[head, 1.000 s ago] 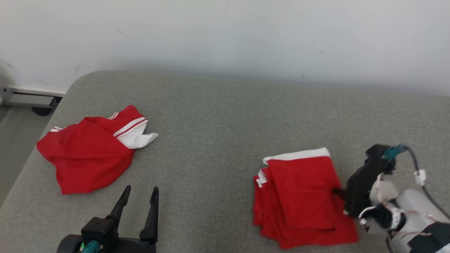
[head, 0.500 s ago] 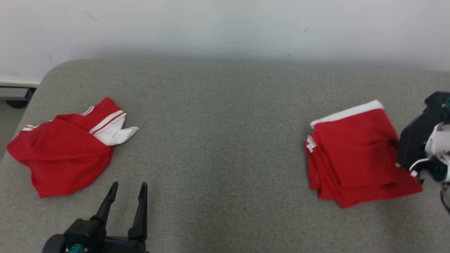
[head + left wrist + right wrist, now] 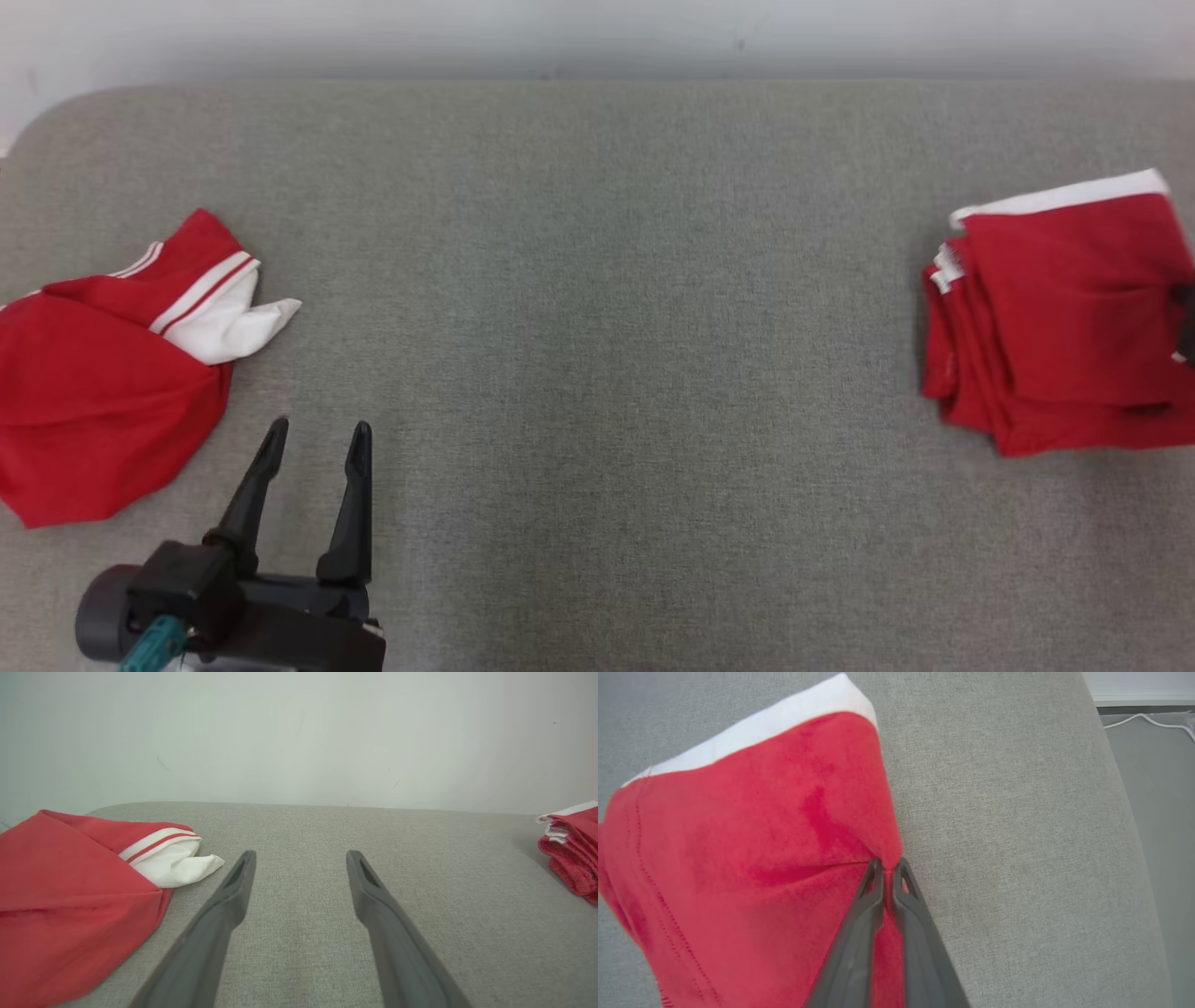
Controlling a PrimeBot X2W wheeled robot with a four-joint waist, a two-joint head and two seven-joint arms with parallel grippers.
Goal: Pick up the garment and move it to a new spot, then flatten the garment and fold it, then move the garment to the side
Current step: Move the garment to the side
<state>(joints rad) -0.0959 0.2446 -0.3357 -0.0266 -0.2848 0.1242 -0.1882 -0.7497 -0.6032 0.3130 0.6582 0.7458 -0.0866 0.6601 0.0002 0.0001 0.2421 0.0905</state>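
The folded red garment (image 3: 1064, 308) with a white band lies at the far right of the grey padded surface (image 3: 597, 327). My right gripper (image 3: 887, 865) is shut on the garment's (image 3: 752, 858) right edge, pinching a red fold between its fingertips. At the near left my left gripper (image 3: 319, 429) hovers open over bare padding with nothing between its fingers (image 3: 369, 891). The left wrist view catches the folded garment (image 3: 572, 854) at its right edge.
A second, crumpled red garment (image 3: 93, 401) with white trim lies at the far left, just left of my left gripper (image 3: 301, 856). The padding's right edge (image 3: 1115, 788) drops to a floor with a white cable (image 3: 1148, 718). A pale wall runs behind.
My right gripper has dragged the folded garment rightward, far from the crumpled one, toward the right edge. The head camera has tilted down. The left gripper stays open but has moved a little.
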